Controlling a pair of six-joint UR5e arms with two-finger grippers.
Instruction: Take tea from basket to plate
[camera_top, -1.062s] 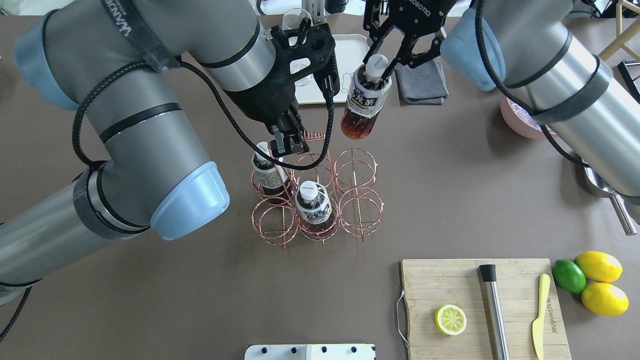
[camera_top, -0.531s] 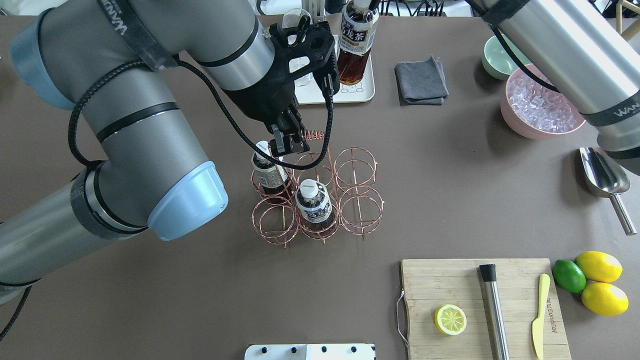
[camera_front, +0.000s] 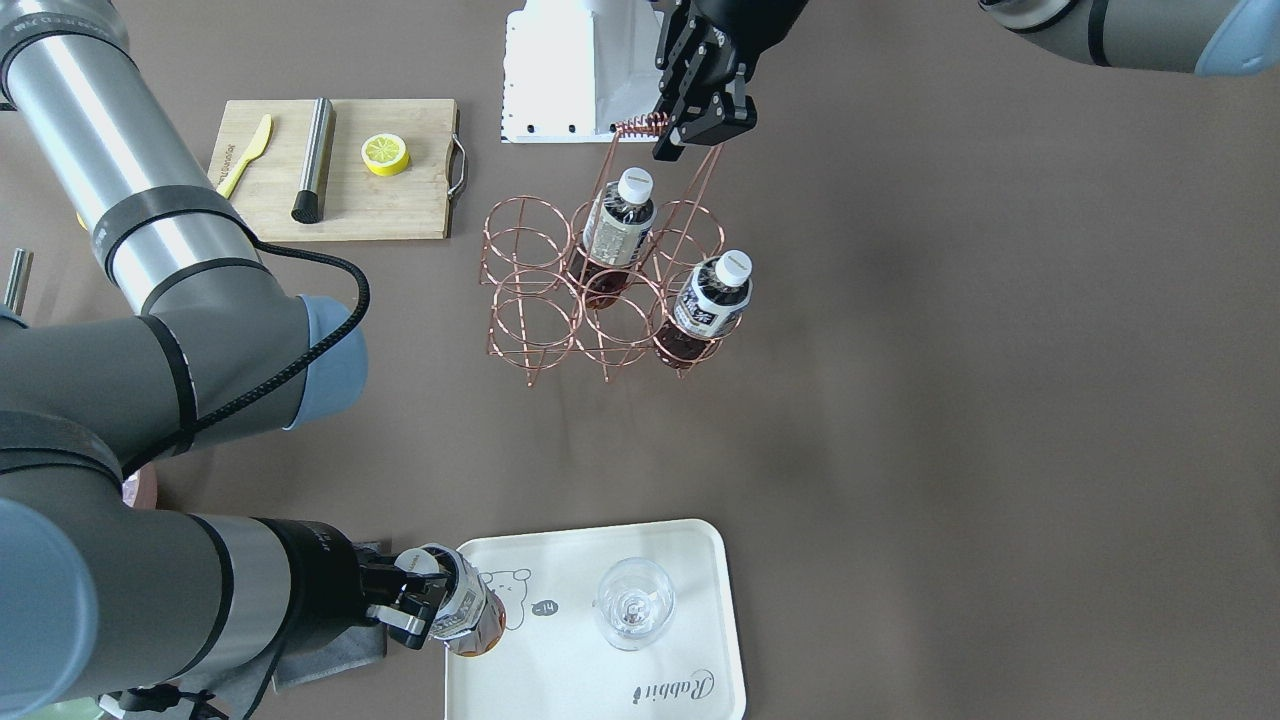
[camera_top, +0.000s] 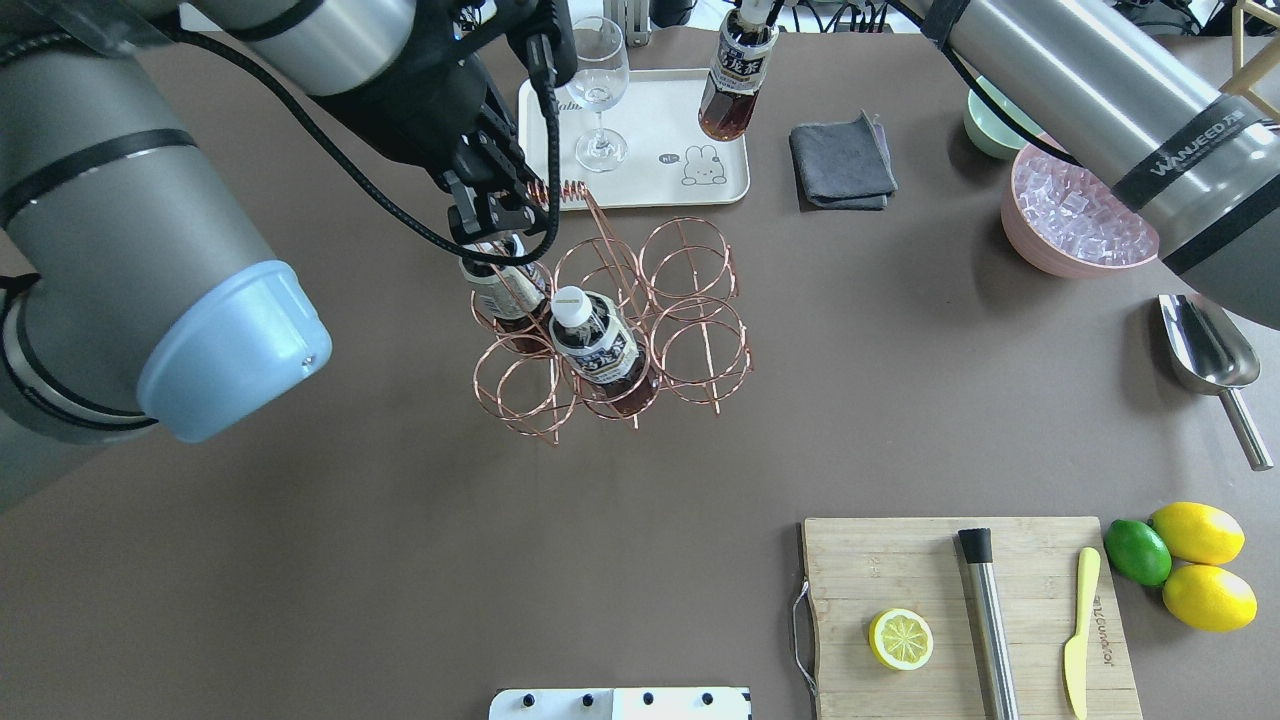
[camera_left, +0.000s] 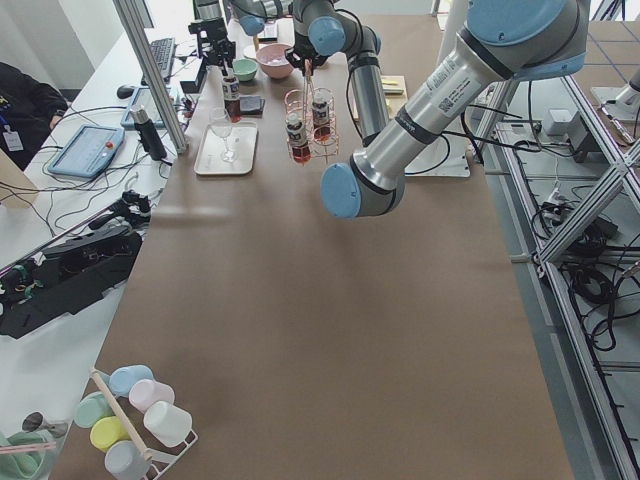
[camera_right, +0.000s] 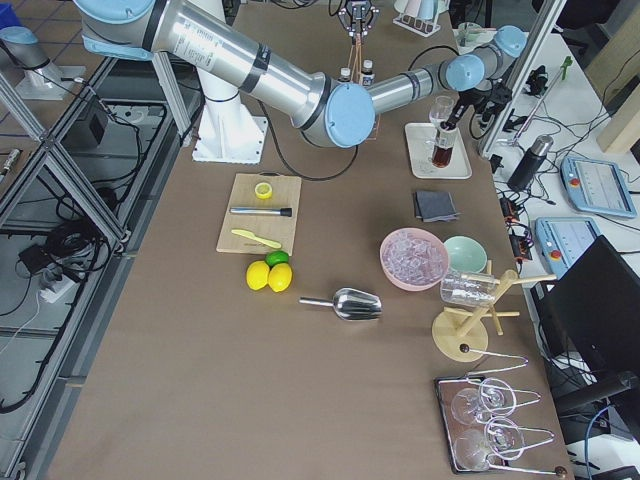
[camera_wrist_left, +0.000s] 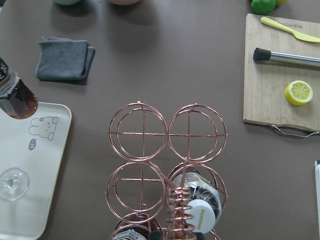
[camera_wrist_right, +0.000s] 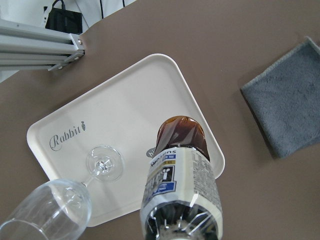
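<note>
**Now: tea held at the plate's edge, basket handle gripped**

Front-facing view: the basket (camera_front: 600, 330) is seen mid-table, with the plate (camera_front: 700, 600) well apart at its 6 o'clock. The tea (camera_front: 465, 610) is held at the plate's 9 o'clock edge by the right gripper (camera_front: 415, 602), whose jaws are closed on the bottle just below its white cap. A wine glass (camera_front: 633, 603) is stood on the plate at the tea's 3 o'clock. The left gripper (camera_front: 700, 130) is clamped on the basket's coiled handle (camera_front: 640, 125). Two other bottles are seated in the rings, one (camera_front: 615, 225) in the row nearer the handle, the other (camera_front: 712, 295) at its 4 o'clock.

Overhead view: the tea is found at the basket's 1 o'clock, over the plate's 3 o'clock side and just above a cartoon drawing. A grey cloth (camera_top: 842, 160) lies at the plate's 3 o'clock.

Left side view: the tea is seen small and upright at the plate's far end. Contact with the plate cannot be told.

Right side view: the tea is shown upright at the plate's near end, with the glass just behind it.

Left wrist view: the coiled handle is centred at 6 o'clock, and the tea's dark base is seen at 9 o'clock, over the plate's corner.

Right wrist view: the tea hangs straight below the camera, its base over the plate corner nearest the cloth, with the glass at its 8 o'clock. Whether the base rests on the plate cannot be told.
</note>
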